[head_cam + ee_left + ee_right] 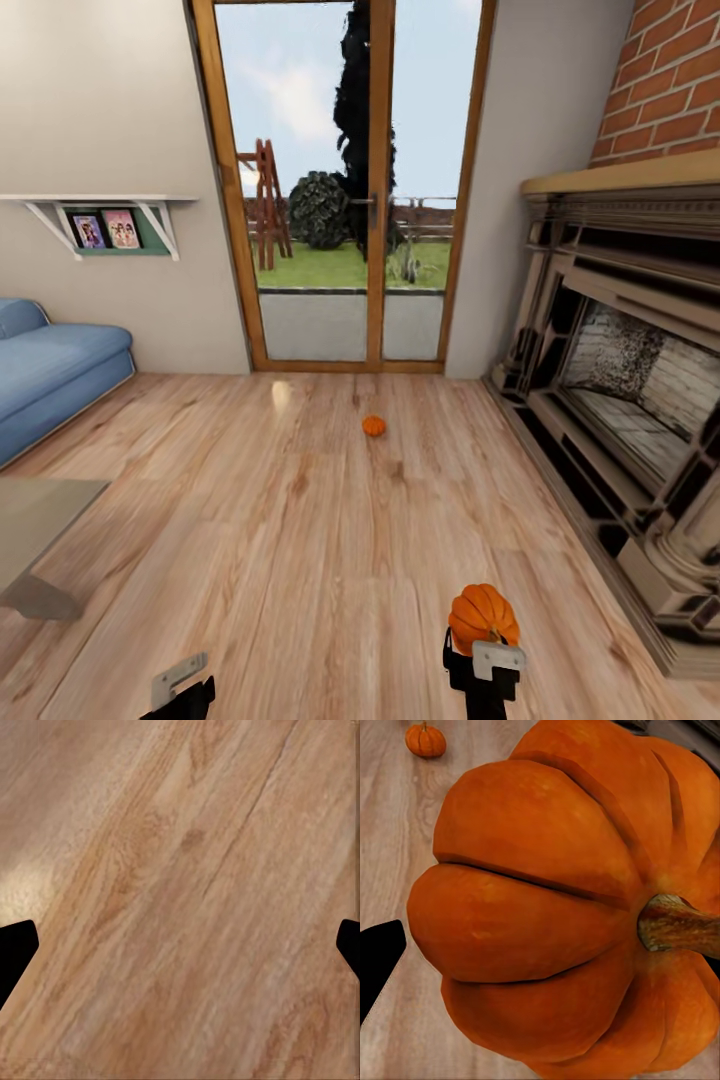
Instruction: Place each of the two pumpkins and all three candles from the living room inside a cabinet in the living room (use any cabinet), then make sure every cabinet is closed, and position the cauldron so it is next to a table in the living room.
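Head view: right gripper (483, 640) clamps a pumpkin (482, 616); left gripper (180, 683) spread, empty. Carry level to the cabinet, grip firm.

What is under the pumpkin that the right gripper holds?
Under the held pumpkin sits the right gripper, with wood floor below. The contact of the fingers with it is covered.

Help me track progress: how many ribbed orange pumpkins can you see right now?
2. One ribbed orange pumpkin sits in the right gripper; the other small orange pumpkin lies on the light wood plank floor before the wood-framed glass doors.
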### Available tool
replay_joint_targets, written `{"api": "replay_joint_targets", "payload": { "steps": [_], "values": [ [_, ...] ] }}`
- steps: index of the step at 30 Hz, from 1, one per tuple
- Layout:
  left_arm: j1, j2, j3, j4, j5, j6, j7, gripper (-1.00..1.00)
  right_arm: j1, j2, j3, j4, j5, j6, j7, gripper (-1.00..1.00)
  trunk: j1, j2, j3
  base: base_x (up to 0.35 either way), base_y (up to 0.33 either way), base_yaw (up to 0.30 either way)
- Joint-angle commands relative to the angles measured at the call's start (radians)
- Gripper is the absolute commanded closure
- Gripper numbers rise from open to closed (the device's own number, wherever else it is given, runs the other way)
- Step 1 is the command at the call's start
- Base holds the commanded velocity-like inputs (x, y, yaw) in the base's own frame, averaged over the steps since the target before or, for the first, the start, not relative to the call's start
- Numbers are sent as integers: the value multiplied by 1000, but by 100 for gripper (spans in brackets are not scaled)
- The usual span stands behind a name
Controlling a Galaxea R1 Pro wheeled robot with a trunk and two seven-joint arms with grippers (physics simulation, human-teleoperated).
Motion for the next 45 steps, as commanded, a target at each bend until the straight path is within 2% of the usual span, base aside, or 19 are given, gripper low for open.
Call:
{"api": "replay_joint_targets", "payload": {
  "steps": [1,45],
  "values": [
    [0,1,-9,-1,7,-4,6,-100,-1,0,11,0,-3,-3,-4,100,0,0,-1,331,0,0],
    [0,-5,-9,0,7,-3,6,-100,-1,0,10,0,-4,-3,-4,100,0,0,-1,331,0,0]
  ]
}}
